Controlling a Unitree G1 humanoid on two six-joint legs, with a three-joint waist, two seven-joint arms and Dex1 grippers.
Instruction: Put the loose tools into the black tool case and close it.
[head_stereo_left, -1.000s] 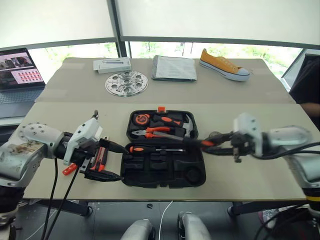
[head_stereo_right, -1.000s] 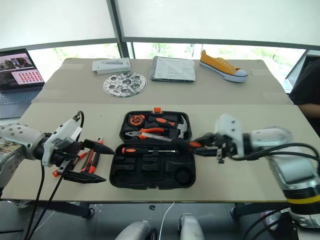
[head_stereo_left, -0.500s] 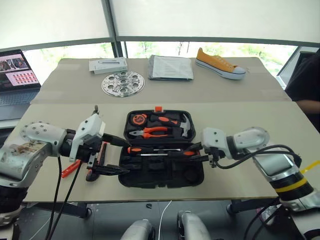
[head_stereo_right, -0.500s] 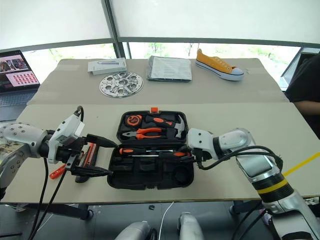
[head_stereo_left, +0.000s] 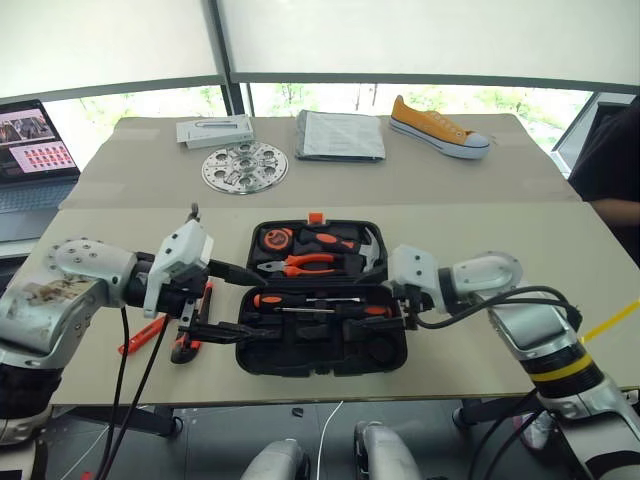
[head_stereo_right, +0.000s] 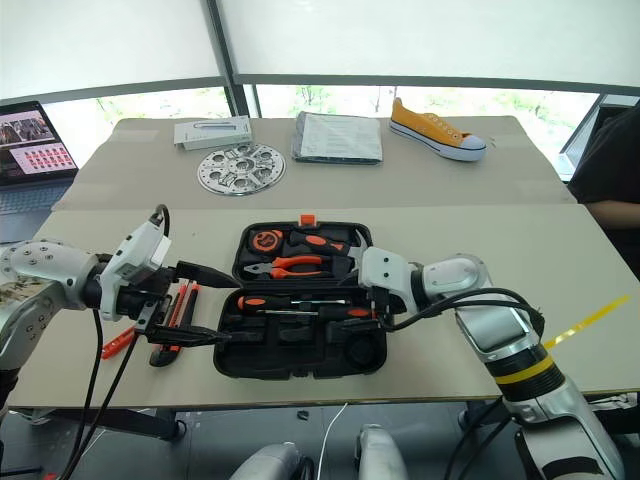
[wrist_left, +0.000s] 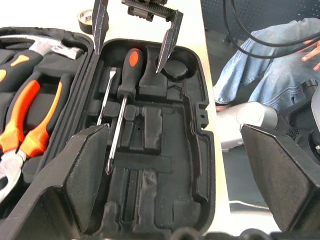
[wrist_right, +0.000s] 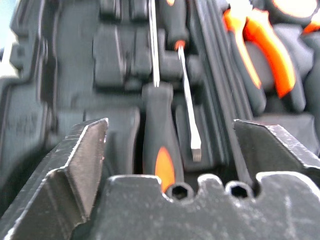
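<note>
The black tool case lies open in the middle of the table. Two black-and-orange screwdrivers lie in its front half, one with its handle to the left, the other with its handle to the right. My right gripper is open, a finger on each side of that second handle without touching it. My left gripper is open and empty at the case's left edge. The utility knife and the slim orange tool lie on the table left of the case. The black tape roll sits just beyond the case's right side.
Orange pliers, a hammer and a tape measure fill the case's rear half. At the back are a metal disc, a white box, a grey packet and a yellow shoe. A laptop is far left, a person far right.
My right gripper carried the screwdriver left over the case's front half and opened; the screwdriver now lies in the case. The left gripper has hardly moved. The camera shifted slightly.
</note>
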